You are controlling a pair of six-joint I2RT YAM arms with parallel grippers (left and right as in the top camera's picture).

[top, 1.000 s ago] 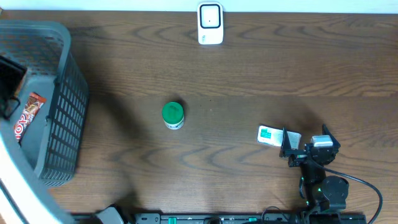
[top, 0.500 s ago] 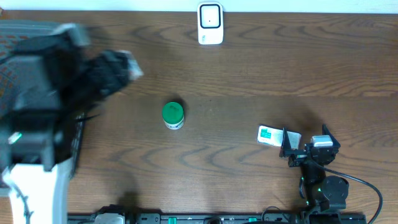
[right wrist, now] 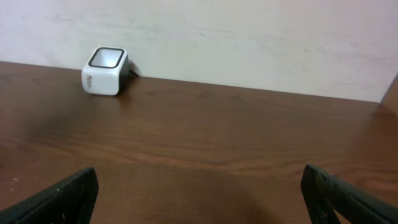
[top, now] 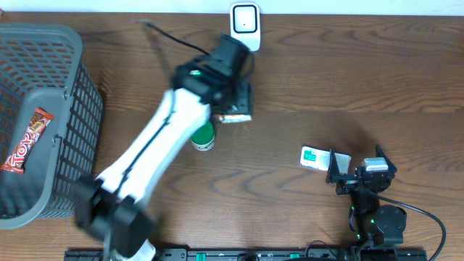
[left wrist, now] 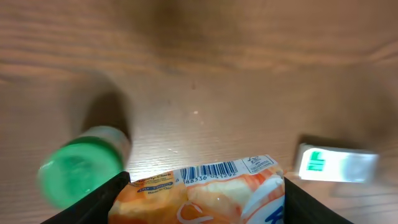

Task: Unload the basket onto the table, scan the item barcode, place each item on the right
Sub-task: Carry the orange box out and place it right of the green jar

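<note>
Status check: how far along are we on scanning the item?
Done: the pickup, since the left claw grips the orange packet, its barcode visible in the wrist view. In hand: the packet is held above the table, close to the white scanner. Left: facing the barcode to the scanner window. The right claw sits open and idle.

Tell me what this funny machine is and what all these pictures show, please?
These are two robot arms at a wooden table. One picture looks down from above; the other two come from small cameras on each wrist. The white left arm reaches toward the little white scanner, and the left fingers pinch an orange snack packet with a barcode. The right arm rests, the right fingers wide open and empty. On the table sit a green-lidded jar and a small white box. A grey basket holds a candy bar.
</note>
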